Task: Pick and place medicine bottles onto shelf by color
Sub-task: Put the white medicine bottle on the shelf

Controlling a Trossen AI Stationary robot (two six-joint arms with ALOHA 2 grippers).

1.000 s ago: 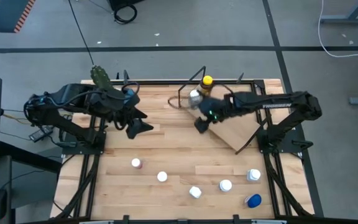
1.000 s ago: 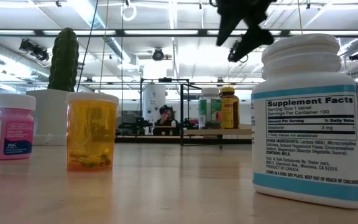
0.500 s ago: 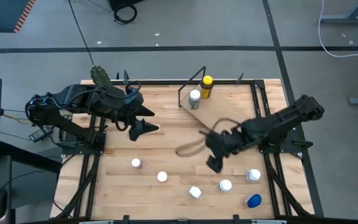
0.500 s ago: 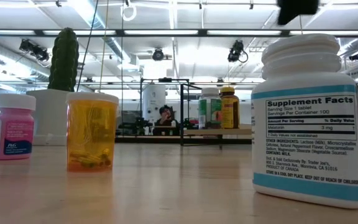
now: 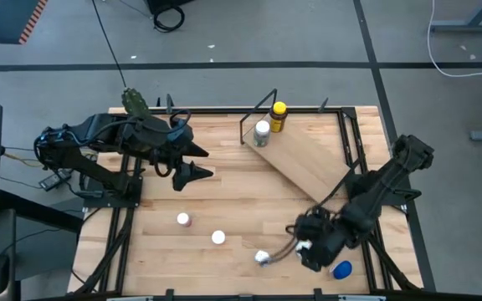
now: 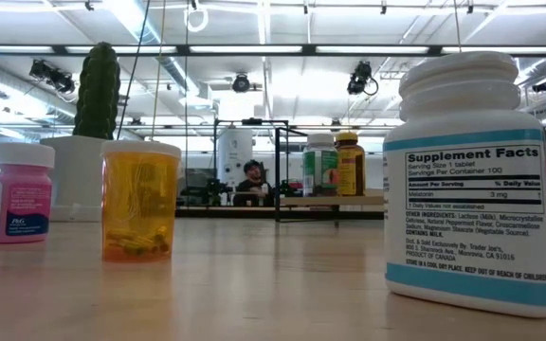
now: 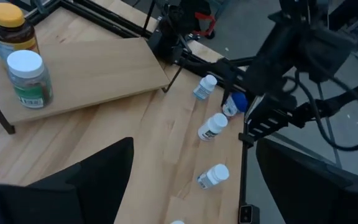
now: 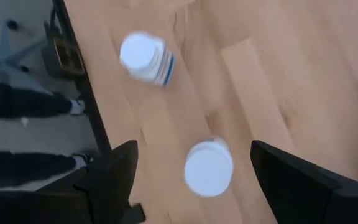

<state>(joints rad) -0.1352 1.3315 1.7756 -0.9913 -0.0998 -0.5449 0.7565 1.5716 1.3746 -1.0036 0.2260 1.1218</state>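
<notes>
- Found the right pincer (image 5: 310, 248) low over the light plank desk (image 5: 241, 201), near the front right corner, fingers spread apart and gripping nothing.
- In the right wrist view, saw a small upright bottle with a round white cap (image 8: 209, 168) between those fingers, with bare wood showing on either side of the cap.
- Just beyond it stood a white bottle with a blue-striped label (image 8: 148, 58), close to the desk's front edge.
- Spotted a blue-capped bottle (image 5: 340, 269) right at the front right corner, beside the right arm.
- Noted the white bottle upright by the front edge, near the right pincer but apart from it.
- Left of that stood a pink bottle with a white cap (image 5: 183, 219) and an orange see-through bottle with a white cap (image 6: 140, 201), well apart from both arms.
- Placed the slanted light-wood shelf on its thin black frame (image 5: 308, 167) toward the back right corner.
- On the shelf's back end stood a brown bottle with a yellow cap (image 5: 279, 113) and, just beside it, a white-capped bottle with a green label (image 5: 262, 132).
- Held the left pincer (image 5: 201, 162) above the desk's left half, fingers wide apart and empty.
- At the back edge stood a green cactus in a white pot (image 5: 135, 102).
</notes>
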